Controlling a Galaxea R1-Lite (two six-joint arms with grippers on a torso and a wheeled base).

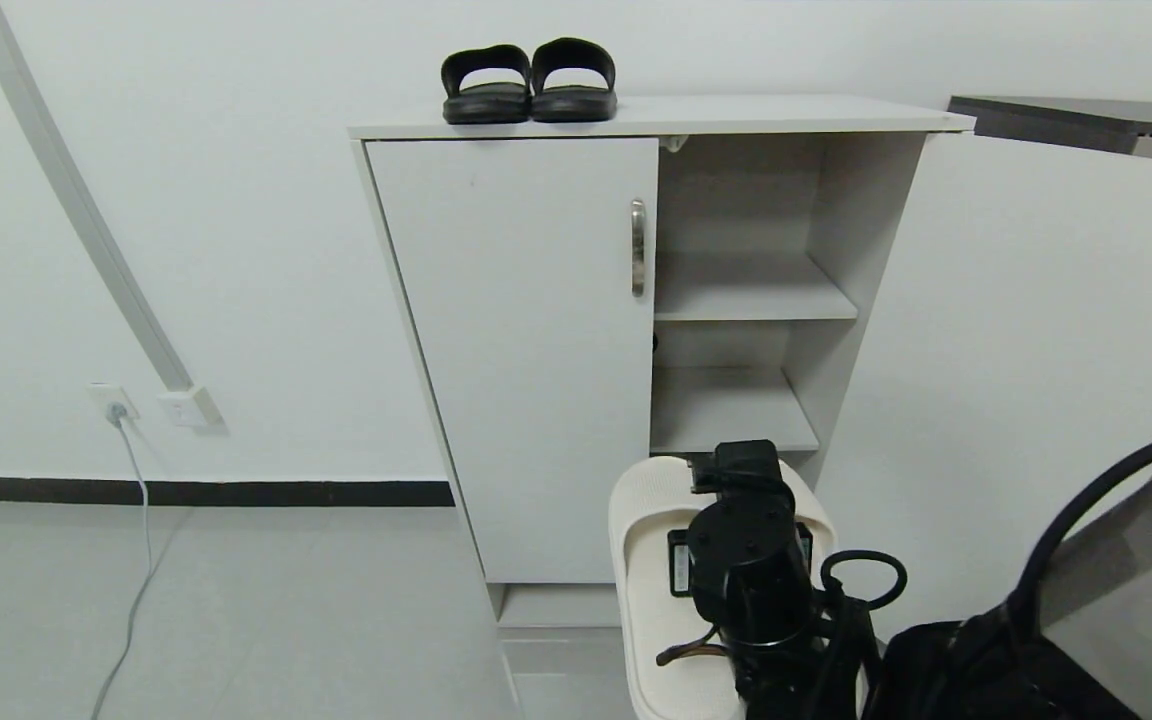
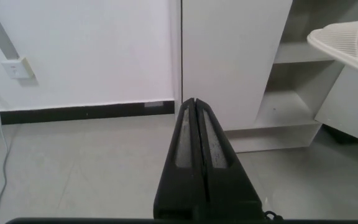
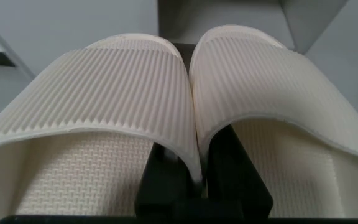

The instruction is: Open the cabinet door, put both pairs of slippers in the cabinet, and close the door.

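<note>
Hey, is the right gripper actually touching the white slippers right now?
Touching. In the right wrist view the right gripper clamps the white slippers: a dark finger sits against each inner strap edge, with no gap.

A plain white wall (image 1: 236,200) stands behind. A grey cable duct (image 1: 76,200) slants down it to a small white box (image 1: 188,407), just beside a socket (image 1: 113,402) whose grey cord (image 1: 141,520) hangs to the pale tiled floor (image 1: 286,620). A black skirting strip (image 1: 186,492) edges the wall. Beyond the cabinet (image 1: 516,350), to the right, shows a dark grey furniture top (image 1: 1086,115).
</note>
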